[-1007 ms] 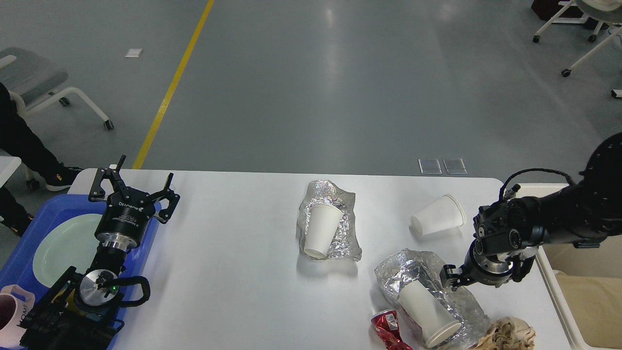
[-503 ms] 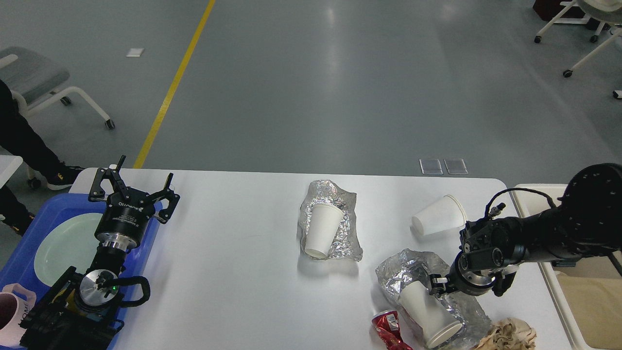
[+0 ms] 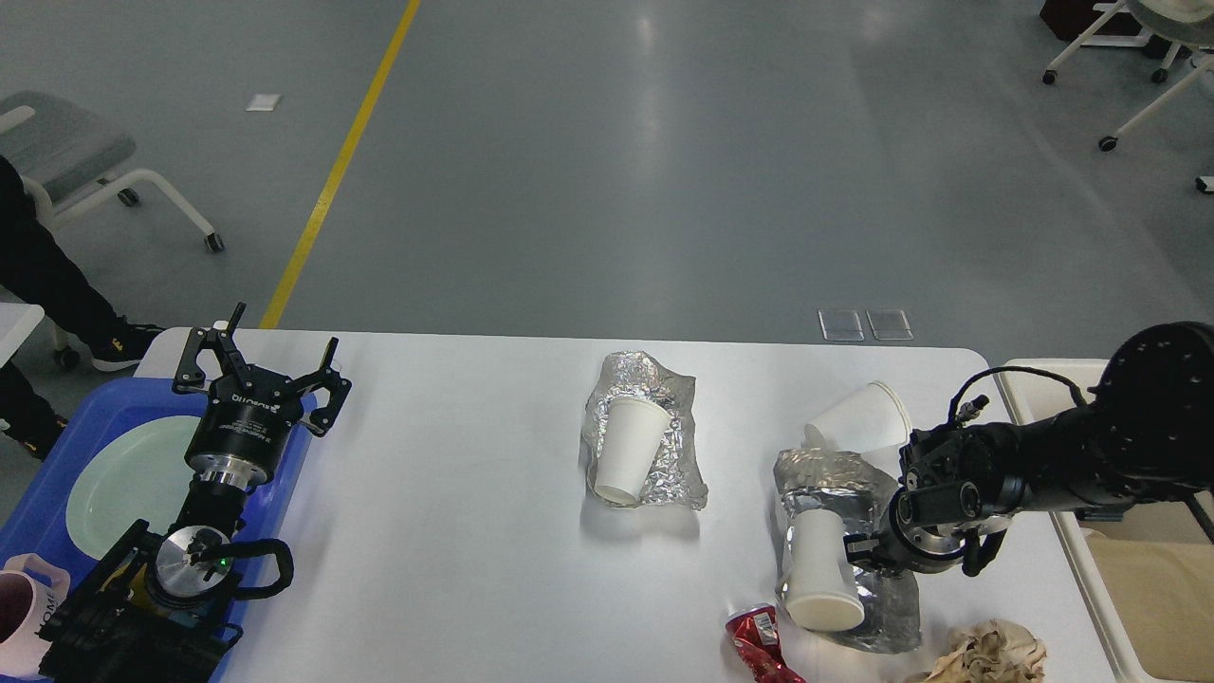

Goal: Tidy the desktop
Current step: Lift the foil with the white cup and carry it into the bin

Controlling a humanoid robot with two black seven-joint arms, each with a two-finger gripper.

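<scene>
The right end effector (image 3: 858, 550) is at a foil sheet (image 3: 835, 484) with a cup (image 3: 816, 569) lying on it, above the desk (image 3: 455, 531). Just behind it lies another cup (image 3: 858, 427). The left end effector (image 3: 261, 356) stands apart, far left, over a blue tray (image 3: 57, 446).

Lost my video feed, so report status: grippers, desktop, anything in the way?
Left gripper open, over blue tray. Right gripper at foil-wrapped cup, state unclear. Desktop cluttered: cups, foil, crushed can.
</scene>
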